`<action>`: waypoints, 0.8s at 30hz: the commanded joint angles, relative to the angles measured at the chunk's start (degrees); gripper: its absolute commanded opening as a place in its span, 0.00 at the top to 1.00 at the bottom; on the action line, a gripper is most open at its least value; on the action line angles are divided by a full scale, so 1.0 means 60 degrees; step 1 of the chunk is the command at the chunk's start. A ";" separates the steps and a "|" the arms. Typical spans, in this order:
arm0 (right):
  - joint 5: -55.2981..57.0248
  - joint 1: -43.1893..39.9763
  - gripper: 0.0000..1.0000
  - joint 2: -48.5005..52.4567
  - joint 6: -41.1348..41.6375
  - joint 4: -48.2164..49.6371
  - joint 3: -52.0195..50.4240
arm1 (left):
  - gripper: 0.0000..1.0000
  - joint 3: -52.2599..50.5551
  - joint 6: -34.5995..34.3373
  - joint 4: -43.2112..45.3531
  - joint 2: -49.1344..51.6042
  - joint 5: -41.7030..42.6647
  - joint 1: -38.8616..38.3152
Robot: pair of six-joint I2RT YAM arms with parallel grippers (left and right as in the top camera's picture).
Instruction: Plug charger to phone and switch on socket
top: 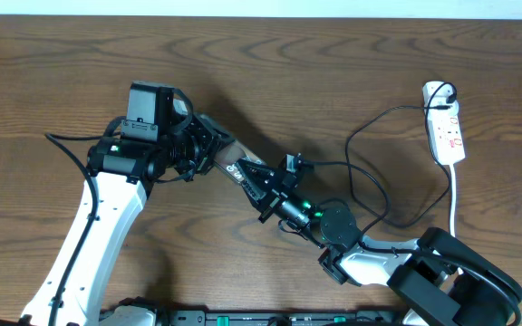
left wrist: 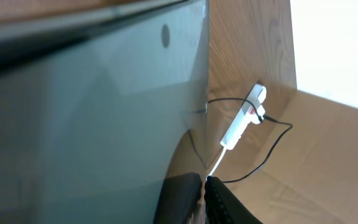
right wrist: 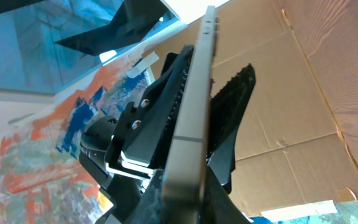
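The phone (top: 229,156) is off the table, held between both arms. In the left wrist view its glossy grey face (left wrist: 92,112) fills the left side. My left gripper (top: 208,149) (left wrist: 204,193) is shut on its far end, the fingers some way apart. The right wrist view shows the phone edge-on (right wrist: 194,112), with my right gripper (top: 250,177) (right wrist: 182,205) shut on its near end. The socket (top: 447,134) (left wrist: 241,121) lies at the right. The charger's white adapter (top: 438,91) sits in its far end. The black cable (top: 370,195) (left wrist: 272,146) loops toward the right gripper; I cannot make out its tip.
The socket's thick white cord (top: 451,195) runs toward the front edge, past the right arm's base (top: 460,281). The left arm (top: 98,226) crosses the front left of the wooden table (top: 62,72). A cardboard wall (right wrist: 291,93) stands beyond the table.
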 commanded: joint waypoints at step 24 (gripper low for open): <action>-0.0109 0.0098 0.74 -0.0069 -0.0375 0.0080 0.0080 | 0.93 0.0044 -0.3526 0.1126 0.0022 0.0324 0.0007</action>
